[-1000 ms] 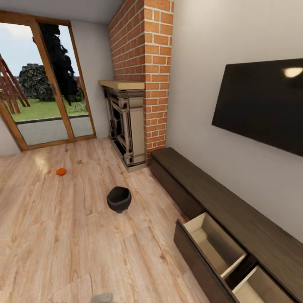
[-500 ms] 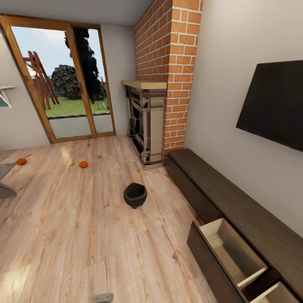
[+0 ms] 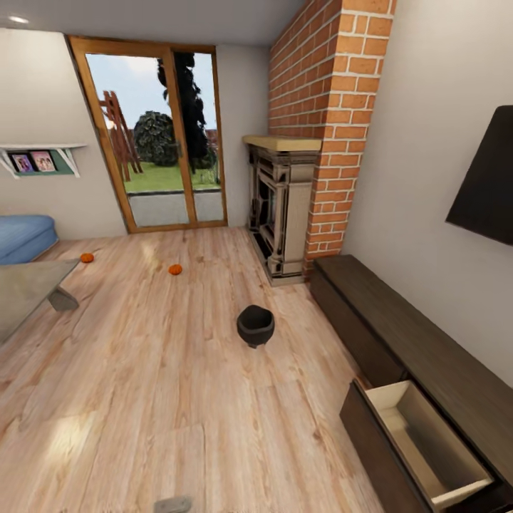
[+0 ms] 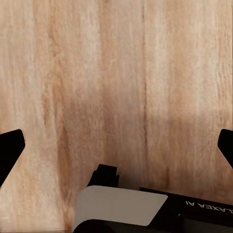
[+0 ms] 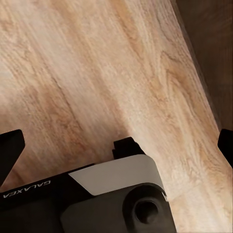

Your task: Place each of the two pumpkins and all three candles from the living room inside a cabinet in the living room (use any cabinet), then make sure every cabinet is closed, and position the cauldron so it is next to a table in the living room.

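Cauldron (image 3: 255, 325) black, round, open-mouthed, upright on wood floor (image 3: 142, 370). Two small orange pumpkins (image 3: 174, 269) (image 3: 86, 258) beyond cauldron, toward glass door (image 3: 160, 135). Dark cabinet (image 3: 420, 370) beside cauldron, one pale-lined drawer (image 3: 427, 445) pulled out. My left claw (image 4: 116, 145) and right claw (image 5: 116, 141) both spread wide, empty, over floor.

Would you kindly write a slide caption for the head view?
Two pumpkins and a cauldron on the wood floor; cabinet drawer open.

Head camera overlooks the room; both wrist cameras face the floor (image 4: 116, 73) closely.
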Tool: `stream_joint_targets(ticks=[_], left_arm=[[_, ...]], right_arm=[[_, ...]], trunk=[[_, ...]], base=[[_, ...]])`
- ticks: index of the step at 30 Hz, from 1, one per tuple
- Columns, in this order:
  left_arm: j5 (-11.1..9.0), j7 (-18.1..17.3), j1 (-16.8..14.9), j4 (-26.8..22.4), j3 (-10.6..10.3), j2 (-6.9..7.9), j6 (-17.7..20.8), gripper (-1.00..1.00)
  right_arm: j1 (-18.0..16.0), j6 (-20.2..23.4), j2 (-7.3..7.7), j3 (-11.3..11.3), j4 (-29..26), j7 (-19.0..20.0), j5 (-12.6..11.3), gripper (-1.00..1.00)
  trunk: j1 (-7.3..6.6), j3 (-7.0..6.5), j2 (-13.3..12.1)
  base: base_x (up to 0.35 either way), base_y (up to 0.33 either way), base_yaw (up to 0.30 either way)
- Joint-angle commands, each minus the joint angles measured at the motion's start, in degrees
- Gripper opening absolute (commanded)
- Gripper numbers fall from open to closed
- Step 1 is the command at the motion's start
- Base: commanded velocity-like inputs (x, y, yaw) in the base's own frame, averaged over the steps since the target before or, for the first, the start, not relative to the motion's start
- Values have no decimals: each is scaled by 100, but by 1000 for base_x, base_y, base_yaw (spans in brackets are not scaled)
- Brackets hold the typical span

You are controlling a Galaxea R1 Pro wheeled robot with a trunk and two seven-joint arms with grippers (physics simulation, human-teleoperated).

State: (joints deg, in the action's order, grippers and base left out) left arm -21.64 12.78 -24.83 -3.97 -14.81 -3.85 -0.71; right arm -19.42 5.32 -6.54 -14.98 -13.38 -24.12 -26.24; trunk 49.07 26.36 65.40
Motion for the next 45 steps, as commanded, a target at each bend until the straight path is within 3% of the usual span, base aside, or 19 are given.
stream_joint_targets(ticks=[1, 45], left_arm=[[-51, 22, -4, 2, -49, -2, -8, 100], [-51, 22, -4, 2, -49, -12, -8, 100]], right_arm=[[0, 48, 5, -49, -16, -44, -18, 100], [0, 54, -5, -49, -16, -40, -4, 100]], trunk=[[0, 6, 4], [0, 6, 4]], base=[[-30, 0, 291], [-1, 0, 291]])
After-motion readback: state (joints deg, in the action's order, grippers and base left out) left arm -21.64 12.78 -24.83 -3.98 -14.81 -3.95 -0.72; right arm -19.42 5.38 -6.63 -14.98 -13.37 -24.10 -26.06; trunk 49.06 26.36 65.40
